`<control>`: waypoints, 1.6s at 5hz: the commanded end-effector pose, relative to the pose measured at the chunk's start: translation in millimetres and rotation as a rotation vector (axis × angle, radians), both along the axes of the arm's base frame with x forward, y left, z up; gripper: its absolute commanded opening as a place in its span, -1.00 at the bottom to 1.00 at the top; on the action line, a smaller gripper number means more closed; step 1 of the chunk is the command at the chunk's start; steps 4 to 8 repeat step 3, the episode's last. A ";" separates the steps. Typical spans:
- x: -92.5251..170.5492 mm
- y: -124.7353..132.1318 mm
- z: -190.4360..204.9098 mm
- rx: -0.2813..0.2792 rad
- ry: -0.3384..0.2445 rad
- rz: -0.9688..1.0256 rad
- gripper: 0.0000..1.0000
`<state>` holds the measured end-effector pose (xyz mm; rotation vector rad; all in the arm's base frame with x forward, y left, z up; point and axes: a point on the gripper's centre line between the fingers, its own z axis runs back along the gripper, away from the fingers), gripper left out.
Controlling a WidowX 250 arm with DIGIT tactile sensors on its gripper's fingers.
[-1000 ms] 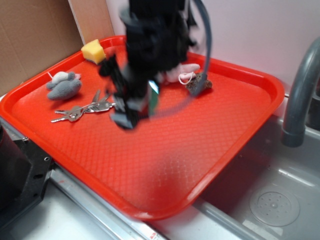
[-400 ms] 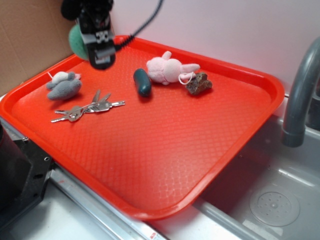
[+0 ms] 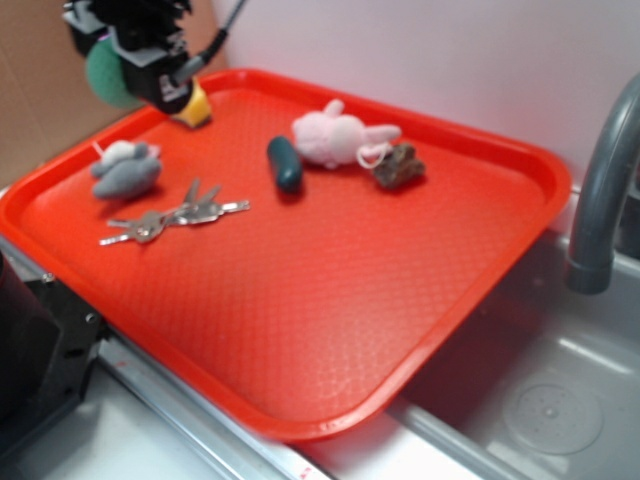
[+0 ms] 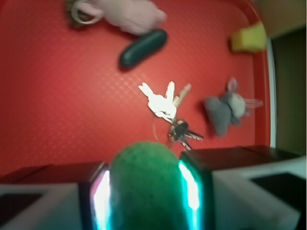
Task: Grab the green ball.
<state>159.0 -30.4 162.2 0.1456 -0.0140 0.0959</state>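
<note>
The green ball (image 4: 145,184) fills the bottom of the wrist view, squeezed between both fingers, with my gripper (image 4: 146,191) shut on it. In the exterior view the same ball (image 3: 103,75) shows as a green bulge at the left of my gripper (image 3: 125,65), held high above the back left corner of the red tray (image 3: 330,300). Nothing of the ball touches the tray.
On the tray lie a dark teal capsule (image 3: 285,163), a pink plush toy (image 3: 335,136), a brown lump (image 3: 398,166), a bunch of keys (image 3: 170,215), a grey plush mouse (image 3: 125,170) and a yellow sponge (image 3: 195,108). A sink with a grey faucet (image 3: 600,200) is at the right.
My gripper swept from the tray's middle to the back left corner and rose, carrying the green ball. The yellow sponge is uncovered again.
</note>
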 end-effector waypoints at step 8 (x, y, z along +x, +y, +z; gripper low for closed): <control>-15.0 6.0 -9.9 -0.008 -0.069 0.103 -1.00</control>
